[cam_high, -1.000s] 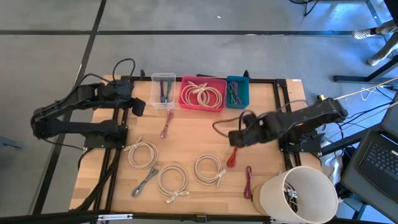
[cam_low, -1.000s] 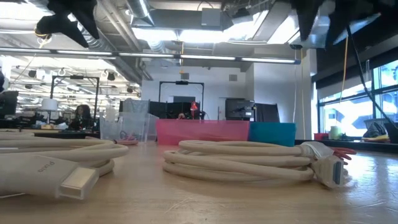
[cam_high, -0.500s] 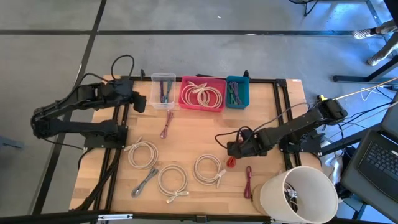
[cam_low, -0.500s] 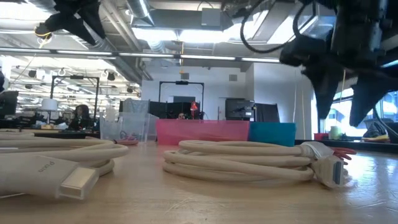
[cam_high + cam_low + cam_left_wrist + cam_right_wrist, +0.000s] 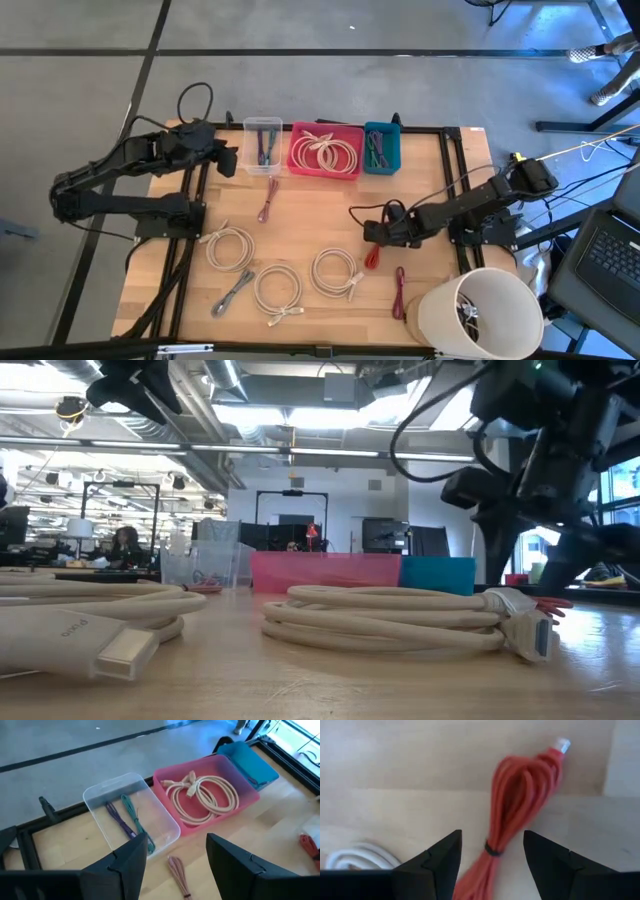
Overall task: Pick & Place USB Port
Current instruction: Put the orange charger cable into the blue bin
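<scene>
1. Lying on the wooden table [image 5: 300,215], the red cable bundle [image 5: 517,795] is seen directly between the spread fingers of the right gripper [image 5: 492,852], not pinched.
2. The left gripper [image 5: 175,855] is held spread to the left of the clear bin [image 5: 131,815], pinching nothing.

One camera looks straight down on the table [image 5: 330,215]; one sits low; two ride the wrists. Several show the pink bin [image 5: 325,150]

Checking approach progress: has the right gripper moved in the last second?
Yes. In the high view the right gripper has dropped toward the table's near edge, away from the blue bin, and now sits open over the red cable bundle.
</scene>
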